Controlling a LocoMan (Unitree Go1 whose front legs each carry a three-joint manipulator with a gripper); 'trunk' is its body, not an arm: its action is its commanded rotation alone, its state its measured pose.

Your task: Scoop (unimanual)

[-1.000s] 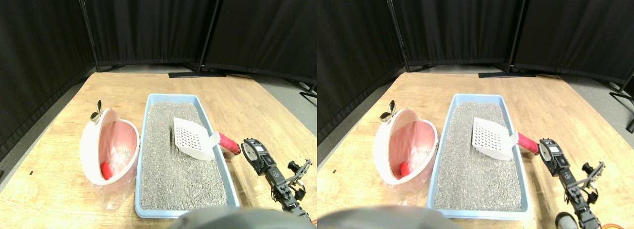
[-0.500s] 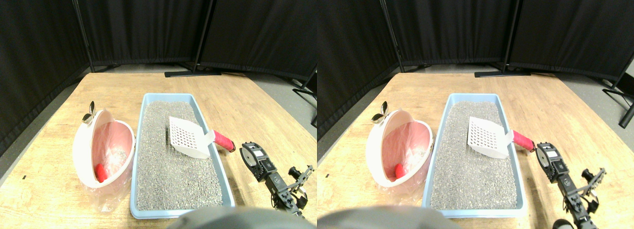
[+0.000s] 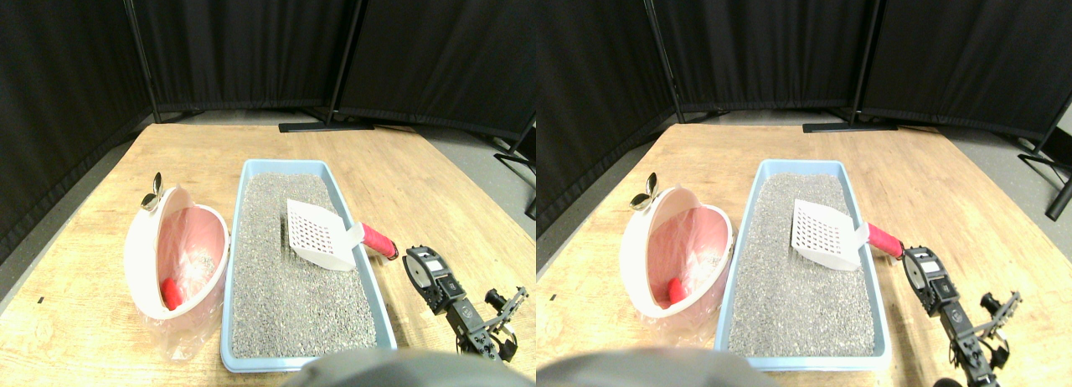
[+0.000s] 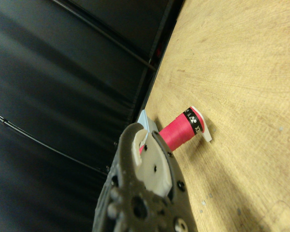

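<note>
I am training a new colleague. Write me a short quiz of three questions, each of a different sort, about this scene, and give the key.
1. True or false: the hand already holds the red handle of the white scoop.
2. Where does the scoop's blade rest? A) in the pink bin B) on the litter in the blue tray C) on the wooden table
3. Fill in: the small red thing lies inside the pink ____.

Key: 1 false, the hand is near the handle's end but apart from it; 2 B; 3 bin.
</note>
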